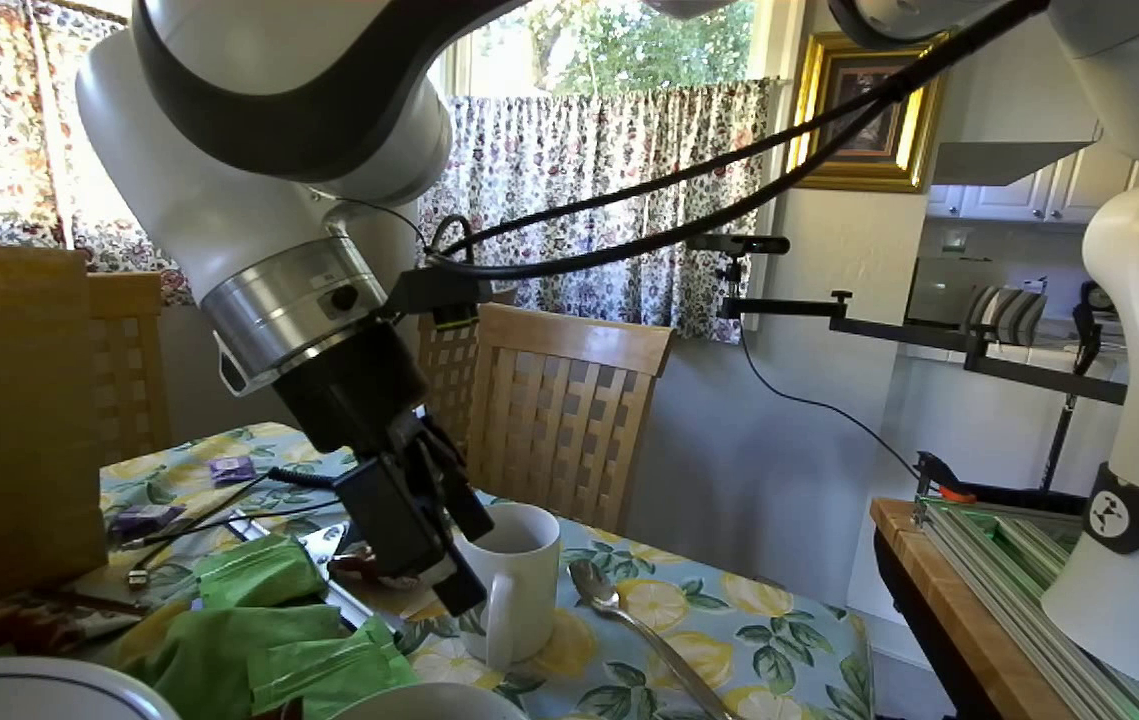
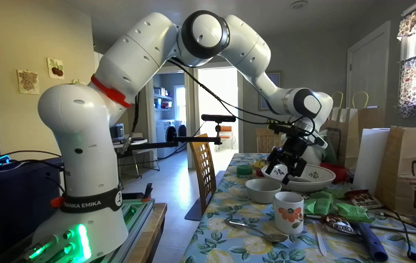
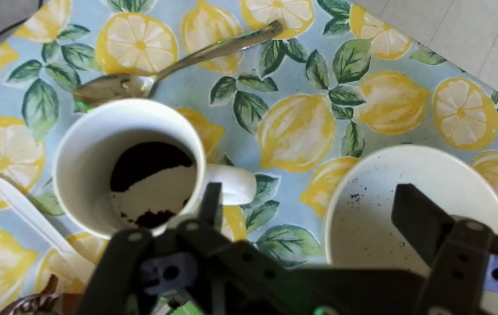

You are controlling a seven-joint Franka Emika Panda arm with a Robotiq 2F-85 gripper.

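My gripper (image 1: pixel 472 562) is open and empty above the table; it also shows in an exterior view (image 2: pixel 278 174). In the wrist view (image 3: pixel 310 188) one fingertip overlaps the mug handle and the other overlaps the small bowl; I cannot see contact with either. The white mug (image 3: pixel 95 162) stands upright, with dark powder on its bottom; an orange flower shows on its side in an exterior view (image 2: pixel 289 215). The small white bowl (image 3: pixel 371 214) has dark specks inside and stands beside the mug (image 2: pixel 263 191). A metal spoon (image 3: pixel 117 87) lies beside the mug.
A large patterned bowl (image 2: pixel 304 187) stands behind the small bowl. Green packets (image 2: pixel 319 202), a white plastic utensil (image 3: pixel 39 223) and a blue-handled tool (image 2: pixel 370 241) lie nearby. A paper bag (image 2: pixel 412 171) and paper roll (image 2: pixel 370 160) stand at one side. A chair (image 1: pixel 569 400) is at the table edge.
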